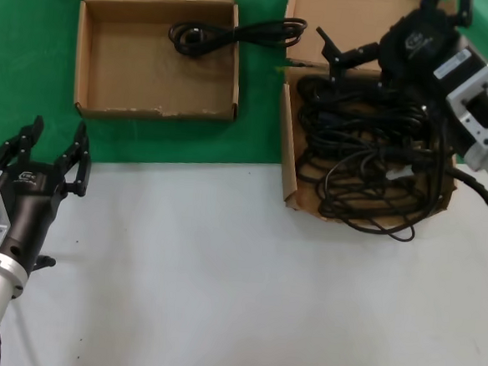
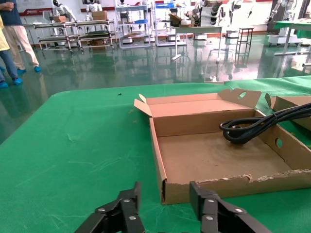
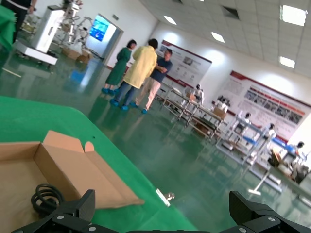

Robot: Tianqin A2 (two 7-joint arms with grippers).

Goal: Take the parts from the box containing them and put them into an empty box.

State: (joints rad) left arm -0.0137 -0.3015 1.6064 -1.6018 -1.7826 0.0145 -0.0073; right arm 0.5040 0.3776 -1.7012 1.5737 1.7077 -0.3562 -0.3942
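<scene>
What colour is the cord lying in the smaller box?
Black: the cord in the smaller box; clearest in the head view.

A large robotics lab or test hall. A glossy green floor stretches far back under ceiling light panels. Metal racks and work tables stand along it, with other robots parked among them. Display boards line the white walls, and people stand talking.
</scene>
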